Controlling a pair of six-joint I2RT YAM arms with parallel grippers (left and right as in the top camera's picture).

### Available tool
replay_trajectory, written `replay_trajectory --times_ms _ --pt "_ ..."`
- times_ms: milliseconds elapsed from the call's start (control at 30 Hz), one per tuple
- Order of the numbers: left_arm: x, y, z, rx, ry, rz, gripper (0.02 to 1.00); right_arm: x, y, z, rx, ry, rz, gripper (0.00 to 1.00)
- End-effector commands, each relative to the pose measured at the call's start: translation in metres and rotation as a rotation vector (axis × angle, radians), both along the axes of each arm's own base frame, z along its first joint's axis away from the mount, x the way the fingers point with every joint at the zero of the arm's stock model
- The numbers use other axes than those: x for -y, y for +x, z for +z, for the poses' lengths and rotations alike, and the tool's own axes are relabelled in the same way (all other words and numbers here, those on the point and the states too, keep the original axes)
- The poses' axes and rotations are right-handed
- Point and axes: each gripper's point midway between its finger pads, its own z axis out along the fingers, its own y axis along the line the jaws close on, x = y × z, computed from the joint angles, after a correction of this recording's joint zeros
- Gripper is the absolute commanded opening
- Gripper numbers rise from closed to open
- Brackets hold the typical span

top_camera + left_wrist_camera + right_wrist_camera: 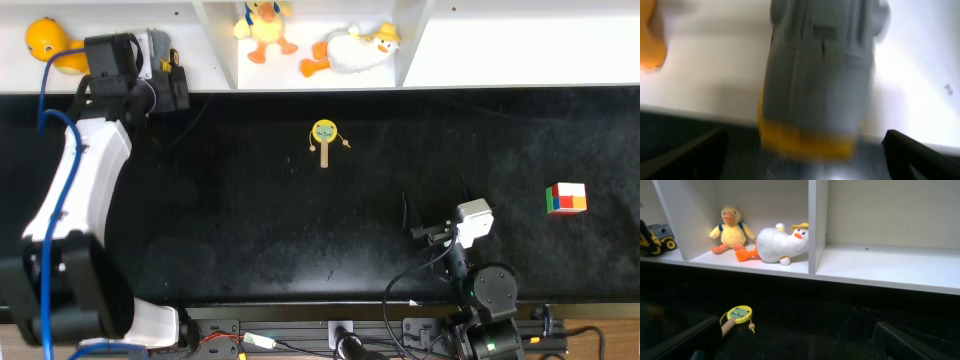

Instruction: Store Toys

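Observation:
A grey and yellow toy truck [152, 45] [815, 80] stands on the white shelf's left compartment. My left gripper [170, 85] [804, 137] is right at it, open, one finger on each side of the truck and clear of it. An orange toy [45, 40] [650, 45] lies further left in that compartment. A yellow duck [265, 25] [729, 229] and a white duck [352, 50] [782, 244] lie in the middle compartment. A yellow rattle drum [324, 135] [737, 315] and a colour cube [566, 198] rest on the black table. My right gripper [420, 232] [797, 325] stays open near its base.
The shelf [500, 50] runs along the table's far edge, and dividers [814, 225] split it into compartments. Its right compartment [890, 265] is bare. The black tabletop [250, 230] spreads between the arms. Cables lie along the front edge.

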Motion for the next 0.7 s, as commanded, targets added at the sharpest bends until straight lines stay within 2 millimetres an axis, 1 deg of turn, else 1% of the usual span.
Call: replay_trajectory --times_ms 33,100,133,233,300,400,500,567,700 --pt "0.006 -0.032 0.071 0.101 -0.017 0.012 0.998 0.002 0.001 -0.004 -0.003 0.007 -0.012 0.998" --pt "0.008 -0.056 0.083 0.082 -0.019 0.012 0.998 0.002 0.001 -0.004 -0.003 0.007 -0.012 0.996" --pt "0.010 -0.072 0.088 0.066 -0.021 0.011 0.998 0.002 0.001 -0.004 -0.003 0.007 -0.012 0.993" --pt "0.017 -0.115 0.098 0.016 -0.027 0.004 0.998 0.002 0.001 -0.004 -0.003 0.007 -0.012 0.996" --pt "0.026 -0.141 0.104 0.000 -0.028 -0.016 0.998 0.002 0.001 -0.004 -0.003 0.007 -0.012 0.989" --pt "0.040 -0.170 0.110 0.011 -0.028 -0.059 0.996 0.002 0.001 -0.004 -0.003 0.007 -0.012 0.998" --pt "0.046 -0.191 0.117 0.039 -0.027 -0.083 0.998 0.002 0.001 -0.004 -0.003 0.007 -0.012 0.996" --pt "0.046 -0.203 0.120 0.041 -0.026 -0.084 0.996 0.002 0.001 -0.004 -0.003 0.007 -0.012 0.996" --pt "0.046 -0.215 0.121 0.040 -0.026 -0.084 0.998 0.002 0.001 -0.004 -0.003 0.007 -0.012 0.993"
